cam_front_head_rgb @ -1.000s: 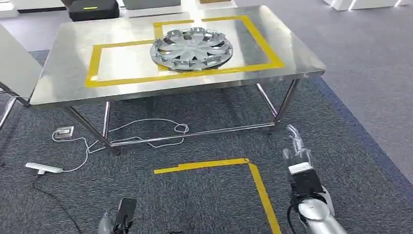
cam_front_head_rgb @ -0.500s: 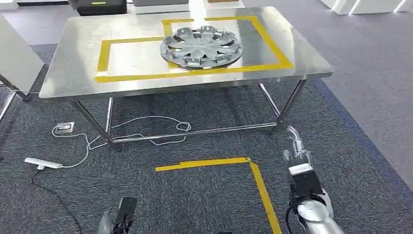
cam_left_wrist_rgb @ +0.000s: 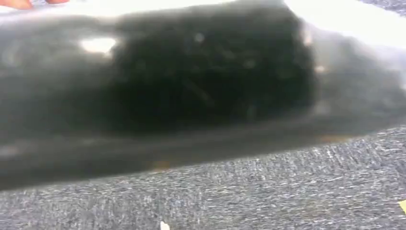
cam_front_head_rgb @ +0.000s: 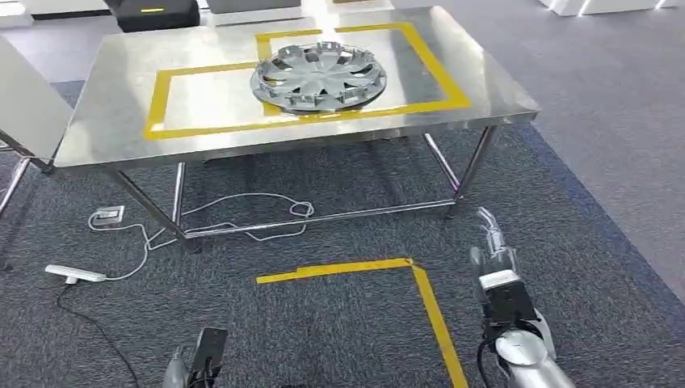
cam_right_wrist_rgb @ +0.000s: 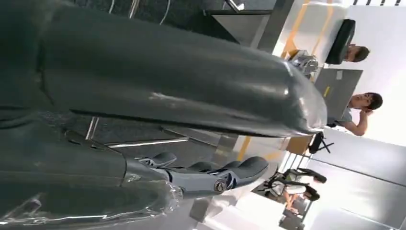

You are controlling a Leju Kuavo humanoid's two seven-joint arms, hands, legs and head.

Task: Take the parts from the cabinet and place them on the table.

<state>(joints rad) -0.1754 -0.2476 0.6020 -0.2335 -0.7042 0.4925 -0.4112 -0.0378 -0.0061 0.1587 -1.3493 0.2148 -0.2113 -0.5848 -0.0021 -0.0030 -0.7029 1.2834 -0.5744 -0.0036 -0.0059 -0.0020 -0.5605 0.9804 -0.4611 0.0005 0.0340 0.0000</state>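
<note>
At the lower right of the head view, the right hand (cam_front_head_rgb: 489, 242) hangs low over the grey carpet (cam_front_head_rgb: 339, 331), its pale fingers stretched straight forward toward the table; they hold nothing. In the right wrist view the same hand (cam_right_wrist_rgb: 191, 143) shows a thick grey thumb (cam_right_wrist_rgb: 182, 86) lying apart from the darker fingers (cam_right_wrist_rgb: 225, 170), which run out nearly straight, with clear air between them. The left hand (cam_front_head_rgb: 198, 368) appears at the bottom edge of the head view as a dark block on a silver wrist, pointing down at the floor; whether its fingers are spread or curled cannot be told, and the left wrist view is a dark blur over carpet.

The part, a silver wheel cover (cam_front_head_rgb: 318, 77), lies flat on the steel table (cam_front_head_rgb: 105, 129), inside the right half of a yellow tape frame (cam_front_head_rgb: 157, 101) and over the frame's inner dividing line. The left half of the frame is bare steel.

The table's near edge runs well ahead of both hands. Between it and the hands lies open carpet, marked with a yellow tape corner (cam_front_head_rgb: 412, 271). White cables (cam_front_head_rgb: 242, 218) and a power strip (cam_front_head_rgb: 73, 275) lie under and left of the table.
</note>
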